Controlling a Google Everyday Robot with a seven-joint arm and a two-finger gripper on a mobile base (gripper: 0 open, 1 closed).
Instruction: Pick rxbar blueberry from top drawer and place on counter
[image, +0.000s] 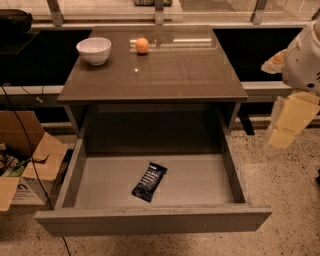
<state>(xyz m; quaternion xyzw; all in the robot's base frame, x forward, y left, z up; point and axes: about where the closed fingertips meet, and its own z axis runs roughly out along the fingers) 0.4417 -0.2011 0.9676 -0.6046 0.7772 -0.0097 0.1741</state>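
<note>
The top drawer (150, 222) is pulled fully open below the counter (165, 70). The rxbar blueberry (149, 181), in a dark wrapper with white print at its far end, lies flat on the drawer floor, slightly left of centre and tilted diagonally. My gripper (281, 141) hangs at the right edge of the view, outside the drawer's right side wall and above the floor. It is well to the right of the bar, touches nothing and holds nothing.
A white bowl (94, 50) and a small orange (142, 45) sit at the back left of the counter. An open cardboard box (25, 160) stands on the speckled floor to the left, with a black cable beside it. A railing and dark ledge run behind the cabinet.
</note>
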